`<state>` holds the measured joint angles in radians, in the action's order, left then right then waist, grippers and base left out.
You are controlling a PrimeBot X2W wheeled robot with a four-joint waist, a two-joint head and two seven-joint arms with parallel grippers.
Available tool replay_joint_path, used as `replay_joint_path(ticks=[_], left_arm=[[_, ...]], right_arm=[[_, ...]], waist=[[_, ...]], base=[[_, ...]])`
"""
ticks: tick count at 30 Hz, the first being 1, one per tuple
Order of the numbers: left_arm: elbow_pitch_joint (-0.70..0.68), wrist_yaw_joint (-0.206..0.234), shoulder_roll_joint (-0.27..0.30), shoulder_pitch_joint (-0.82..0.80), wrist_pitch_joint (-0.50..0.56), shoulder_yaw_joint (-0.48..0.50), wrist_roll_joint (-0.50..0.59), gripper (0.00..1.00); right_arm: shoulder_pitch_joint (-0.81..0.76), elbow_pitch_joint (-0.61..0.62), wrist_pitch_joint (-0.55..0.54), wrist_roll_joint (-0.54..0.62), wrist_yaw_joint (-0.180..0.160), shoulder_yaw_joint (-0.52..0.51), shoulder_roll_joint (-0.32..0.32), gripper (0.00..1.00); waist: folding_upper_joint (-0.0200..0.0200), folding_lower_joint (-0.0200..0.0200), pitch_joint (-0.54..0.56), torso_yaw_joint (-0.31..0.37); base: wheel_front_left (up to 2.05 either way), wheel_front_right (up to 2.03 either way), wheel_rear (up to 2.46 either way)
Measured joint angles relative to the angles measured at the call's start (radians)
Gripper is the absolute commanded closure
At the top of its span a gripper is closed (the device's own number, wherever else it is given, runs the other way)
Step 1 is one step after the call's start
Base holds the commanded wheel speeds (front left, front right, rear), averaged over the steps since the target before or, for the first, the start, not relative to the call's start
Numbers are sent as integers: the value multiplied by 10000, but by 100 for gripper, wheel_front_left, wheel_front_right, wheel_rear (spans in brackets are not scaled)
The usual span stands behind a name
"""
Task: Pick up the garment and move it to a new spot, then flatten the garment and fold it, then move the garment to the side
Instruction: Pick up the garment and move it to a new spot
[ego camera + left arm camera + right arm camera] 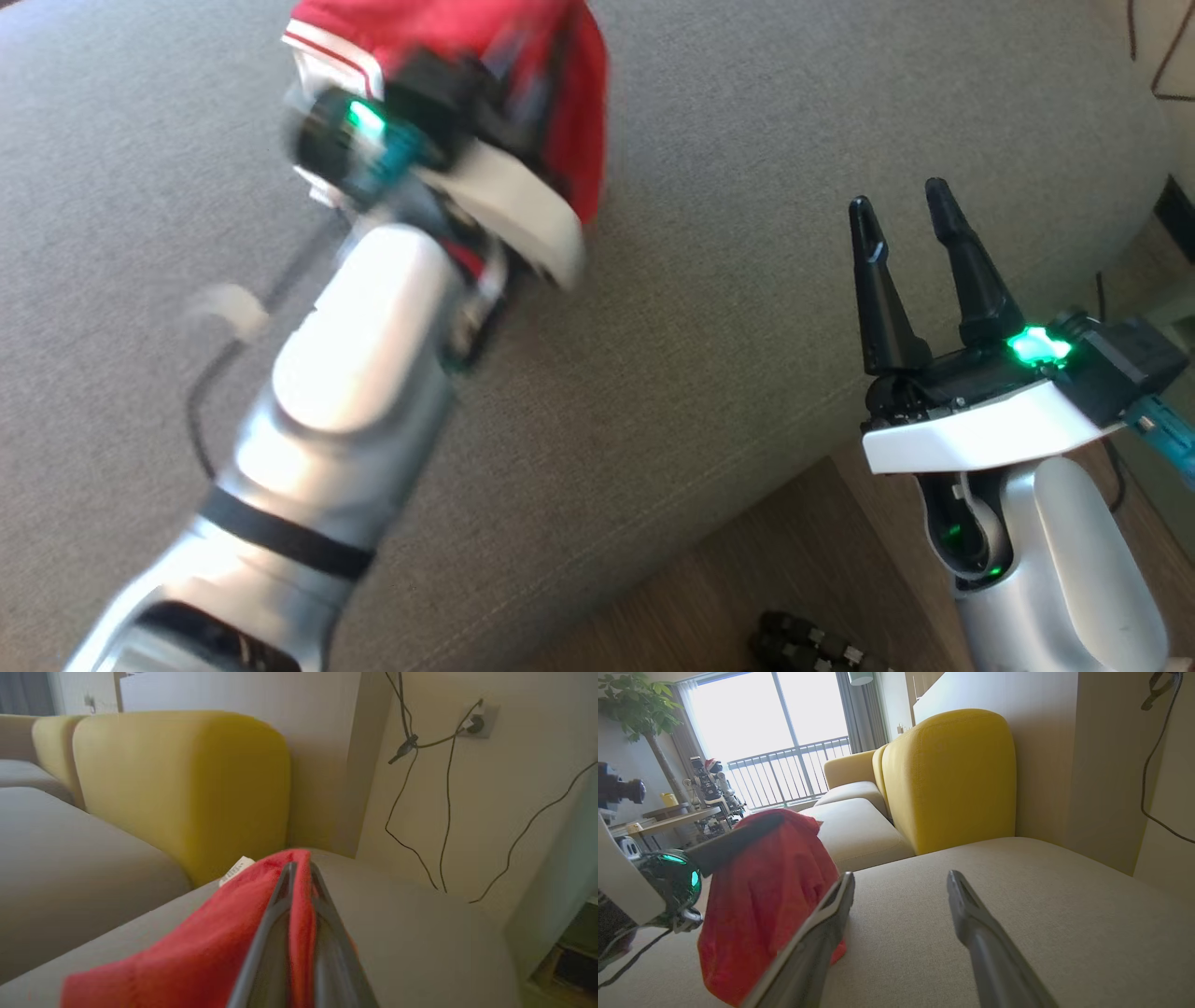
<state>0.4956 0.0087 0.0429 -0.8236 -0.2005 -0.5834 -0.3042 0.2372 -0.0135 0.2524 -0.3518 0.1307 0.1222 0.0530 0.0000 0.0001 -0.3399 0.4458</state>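
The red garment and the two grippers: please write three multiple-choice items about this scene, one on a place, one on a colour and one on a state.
1. Where is the garment?
A. On the wooden floor.
B. Over the grey sofa seat, hanging from the left gripper.
C. In a basket.

2. What colour is the backrest behind the seat?
A. Yellow.
B. Blue.
C. Black.

3. How is the right gripper?
A. Shut on the garment.
B. Shut on a cable.
C. Open, holding nothing.

Answers:
1 B: the left wrist view shows red cloth pinched in that gripper above the seat.
2 A: both wrist views show it yellow.
3 C: its jaws stand apart, with bare seat between them.
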Motion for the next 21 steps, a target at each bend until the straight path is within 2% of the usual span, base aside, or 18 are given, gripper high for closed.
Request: replay_joint_path(ticks=[1, 3, 5, 9, 12, 15, 18, 21], left_arm=[[90, -29, 0, 81, -36, -466, -502, 0], [201, -67, -29, 319, -50, -1304, -1415, 0], [301, 127, -31, 466, -148, -1837, -1916, 0], [378, 512, -10, 288, -403, -2096, -2456, 0], [320, 721, -10, 34, -489, -1941, -2516, 0], [-213, 894, 52, -6, -493, -1294, -2359, 0], [-1200, 1081, 362, 221, -558, -585, -1820, 0], [-2080, 1156, 855, 1157, -562, 4, -1325, 0]], right_arm=[[0, -2, 0, 0, 0, 23, -2, 0], [0, -10, 0, 2, 0, 25, -4, 0], [1, -8, 0, 36, 0, -10, -4, 0], [-1, -10, 0, 196, 0, -205, -4, 0], [-4, -17, 0, 355, 0, -232, -6, 0], [-19, -17, 0, 537, 0, -353, -4, 0], [-37, -25, 0, 846, 0, -552, -4, 0], [-122, -86, 0, 1237, 0, -600, -4, 0]], waist=[[0, 0, -9, 30], [0, 0, 22, 18], [0, 0, 63, -58], [0, 0, 177, -389], [0, 0, 325, -731], [0, 0, 516, -1159], [0, 0, 720, -1692], [0, 0, 936, -2284]], base=[[0, 0, 0], [0, 0, 0], [0, 0, 0], [0, 0, 0], [0, 0, 0], [0, 0, 0], [0, 0, 0], [0, 0, 0]])
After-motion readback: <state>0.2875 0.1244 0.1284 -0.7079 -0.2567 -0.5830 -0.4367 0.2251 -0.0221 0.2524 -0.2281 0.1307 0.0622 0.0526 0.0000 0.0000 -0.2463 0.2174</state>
